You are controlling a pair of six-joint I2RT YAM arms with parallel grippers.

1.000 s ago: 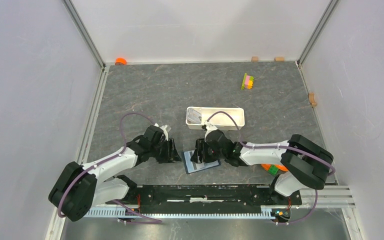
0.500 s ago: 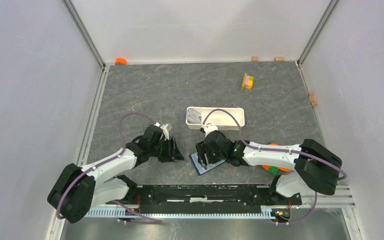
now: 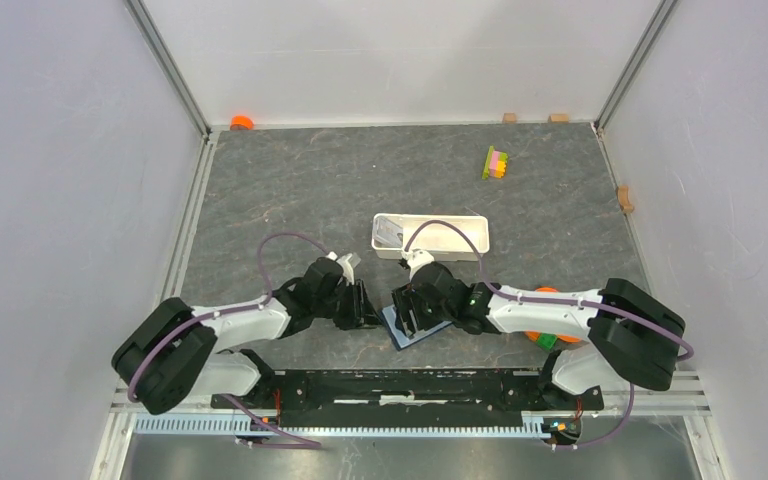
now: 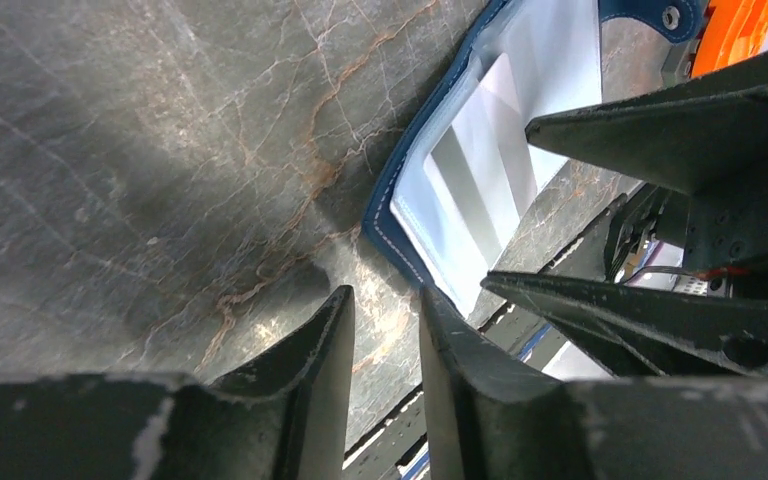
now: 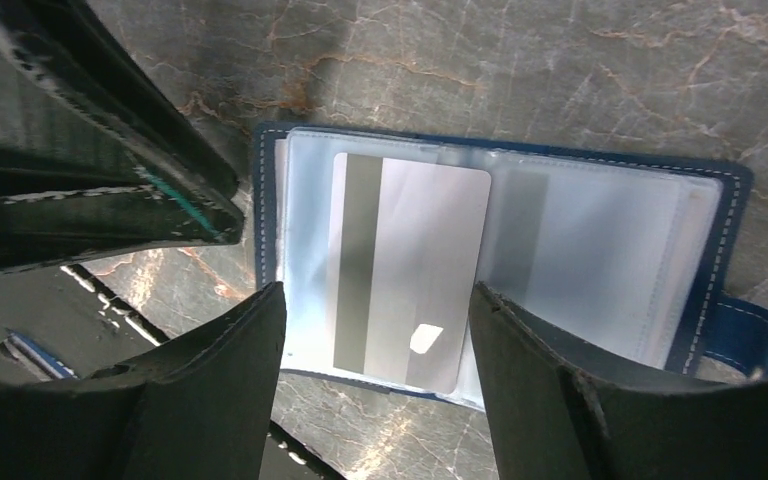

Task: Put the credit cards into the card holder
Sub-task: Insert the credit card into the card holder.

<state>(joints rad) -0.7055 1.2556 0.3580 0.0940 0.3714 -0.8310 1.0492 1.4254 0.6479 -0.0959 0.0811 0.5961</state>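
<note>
Close to the middle of the table's (image 3: 290, 190) near edge, the overhead view shows the card holder (image 3: 415, 330) lying open. The left arm stretches low to the right with the left gripper (image 3: 362, 310) just beside it, the right arm reaches left with the right gripper (image 3: 407, 308) over it, and more credit cards (image 3: 390, 233) lie in the white tray (image 3: 455, 240) behind. From the left wrist, that gripper's fingers (image 4: 320, 340) stand almost together with nothing in the thin slit, pointing at the holder's blue edge. From the right wrist, the fingers (image 5: 240, 380) are spread wide on either side of a silvery card (image 5: 410, 270) that rests on the holder's clear pockets, and they are not clamping it.
</note>
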